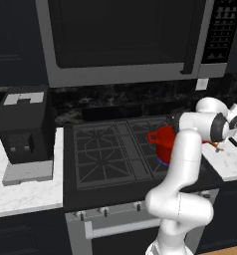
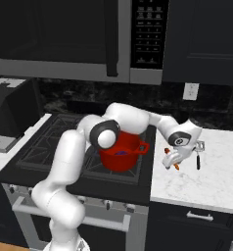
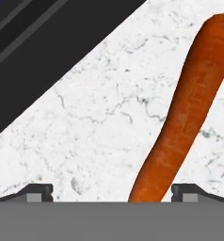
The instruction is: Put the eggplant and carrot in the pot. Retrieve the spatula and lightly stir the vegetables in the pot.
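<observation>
Fingers [image 3: 112,192] are spread fully apart, one tip seen on each side of the carrot [image 3: 184,113], which lies flat on the white marble desk [image 3: 100,122] and is not gripped. From the right base view the carrot [image 2: 173,165] is seen just right of the red pot [image 2: 119,153], with a dark-handled utensil [image 2: 198,161] lying on the desk beyond it, and a purple eggplant [image 2: 121,153] is seen inside the pot. No legible writing can be made out.
</observation>
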### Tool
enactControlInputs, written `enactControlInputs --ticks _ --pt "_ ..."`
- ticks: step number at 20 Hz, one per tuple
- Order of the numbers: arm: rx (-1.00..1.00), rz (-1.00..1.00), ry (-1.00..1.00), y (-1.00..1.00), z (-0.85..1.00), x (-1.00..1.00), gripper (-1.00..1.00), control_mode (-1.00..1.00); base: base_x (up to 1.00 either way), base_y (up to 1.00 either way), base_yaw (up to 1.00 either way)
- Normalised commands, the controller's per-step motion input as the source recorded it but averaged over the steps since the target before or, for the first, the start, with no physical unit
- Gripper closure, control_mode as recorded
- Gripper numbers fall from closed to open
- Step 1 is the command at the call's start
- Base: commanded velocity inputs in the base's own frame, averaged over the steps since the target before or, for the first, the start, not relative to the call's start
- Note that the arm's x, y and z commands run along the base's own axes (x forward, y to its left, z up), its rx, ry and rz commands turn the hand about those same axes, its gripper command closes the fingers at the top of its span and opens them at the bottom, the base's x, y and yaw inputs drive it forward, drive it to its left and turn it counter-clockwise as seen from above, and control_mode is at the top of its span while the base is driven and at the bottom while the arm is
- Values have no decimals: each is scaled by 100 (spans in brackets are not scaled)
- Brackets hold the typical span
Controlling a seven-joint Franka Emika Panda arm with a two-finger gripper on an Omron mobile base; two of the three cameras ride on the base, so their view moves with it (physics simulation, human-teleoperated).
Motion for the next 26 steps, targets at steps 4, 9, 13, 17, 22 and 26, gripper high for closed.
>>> enactControlInputs --ticks 4,9,13,17,22,26 --pt "0 0 -3 0 -56 10 -100 -100 0 0 0" --pt "0 -1 -4 0 -48 0 -100 -100 0 0 0" --pt "0 -2 -5 0 -54 0 100 -100 0 0 0" --pt "-3 1 -3 12 -9 -14 100 -100 0 0 0" --pt "-3 0 0 1 7 -37 100 -100 0 0 0" --pt "-4 0 -5 -9 85 -54 100 -100 0 0 0"
